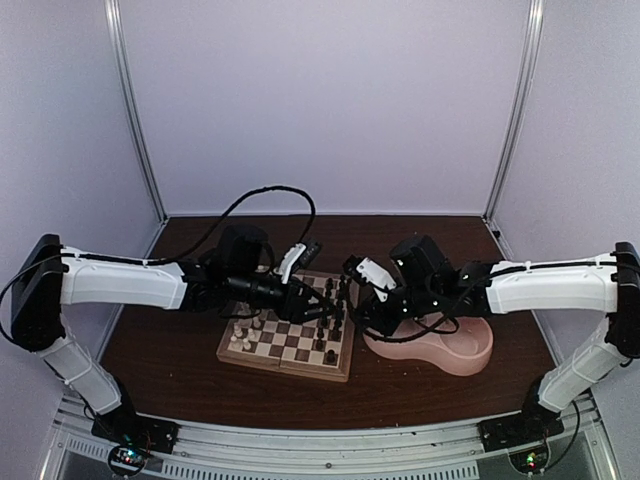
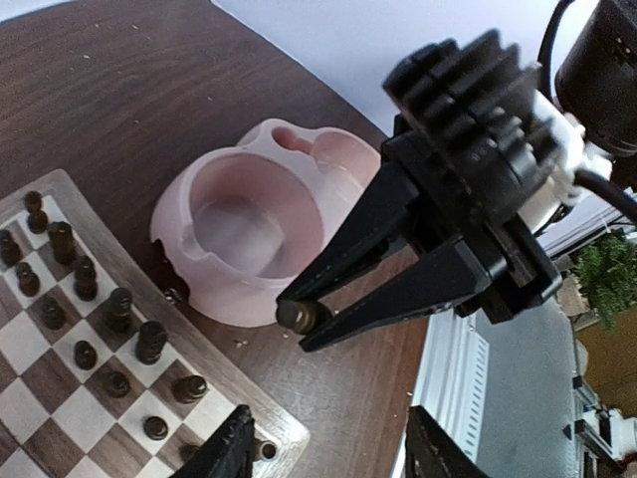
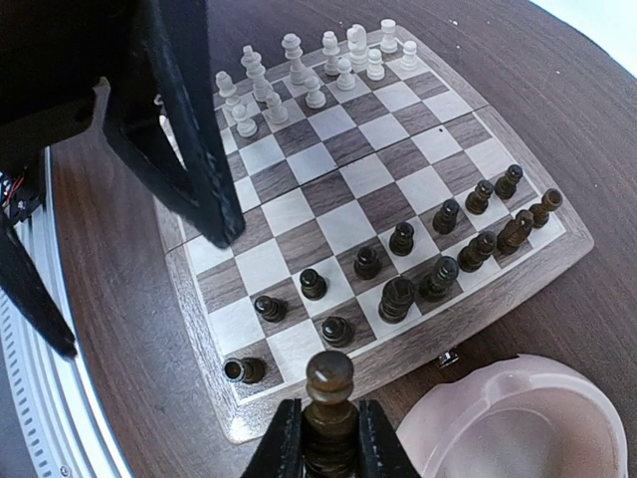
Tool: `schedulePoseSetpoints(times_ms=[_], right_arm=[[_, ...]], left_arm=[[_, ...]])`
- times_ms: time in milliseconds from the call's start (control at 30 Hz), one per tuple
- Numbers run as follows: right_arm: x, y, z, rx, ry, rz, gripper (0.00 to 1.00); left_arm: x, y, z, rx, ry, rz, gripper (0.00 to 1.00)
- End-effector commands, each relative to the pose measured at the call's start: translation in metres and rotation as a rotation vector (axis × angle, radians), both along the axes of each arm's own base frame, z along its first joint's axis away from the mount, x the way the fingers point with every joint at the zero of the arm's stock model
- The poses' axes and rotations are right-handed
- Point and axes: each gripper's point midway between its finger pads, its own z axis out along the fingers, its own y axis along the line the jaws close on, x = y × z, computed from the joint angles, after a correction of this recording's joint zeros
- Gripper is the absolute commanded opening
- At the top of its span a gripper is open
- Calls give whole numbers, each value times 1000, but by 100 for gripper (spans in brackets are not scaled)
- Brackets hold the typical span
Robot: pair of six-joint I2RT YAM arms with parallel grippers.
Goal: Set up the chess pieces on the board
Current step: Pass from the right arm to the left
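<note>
Clamped upright between the fingers of the right gripper (image 3: 328,430): one dark brown chess piece (image 3: 329,383), round-headed with a collar, possibly a pawn, though hard to call from so close. Placed at bottom centre of the right wrist frame, just past the tan rim of the board (image 3: 363,179), with the pink double bowl (image 3: 518,418) at lower right. Seen again at centre of the left wrist frame, pinched at the tips of two long black fingers, in front of the bowl's lower wall and above the dark wooden table (image 2: 119,90), off the board's near corner.

Left gripper (image 2: 328,443) parted wide, holding nothing; only its two tips at the bottom edge of its own frame. In the right wrist frame, its black fingers (image 3: 189,129) at upper left, over the board's left rim.

On the board: cream pieces (image 3: 309,70) upright in about two rows along the top of the right wrist frame; dark pieces (image 3: 438,269) in a loose band toward lower right, crowded near the right corner, plus a lone dark piece (image 3: 244,370) on the corner square at lower left, close to the held one.

From overhead, board at centre, bowl just beside it on the right, both arms reaching inward and meeting above the board's right edge.
</note>
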Motion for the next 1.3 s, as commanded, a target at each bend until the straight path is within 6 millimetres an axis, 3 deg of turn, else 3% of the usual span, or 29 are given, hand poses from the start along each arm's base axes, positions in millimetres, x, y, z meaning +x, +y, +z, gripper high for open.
schedulePoseSetpoints(times_ms=[0,567,800,1000,1100,1267], right_arm=[[-2,6,18,27,-100,23,14],[-29,31,14,-12,-134,144,15],[-34,37,13,-25,-146,163,15],[-31,35,13,-28,-159,140,15],[-29,34,13,-31,-163,127,18],[-26,31,15,-32,-175,109,26]], left_arm=[[-10,-17,11,-80,69,-97,50],[-5,-24,-1,-91,162,-105,44],[-7,-26,-5,-90,180,-122,27],[-6,-26,-5,-88,181,-130,19],[-7,-26,-6,-86,180,-134,8],[-6,-26,-7,-84,180,-133,4]])
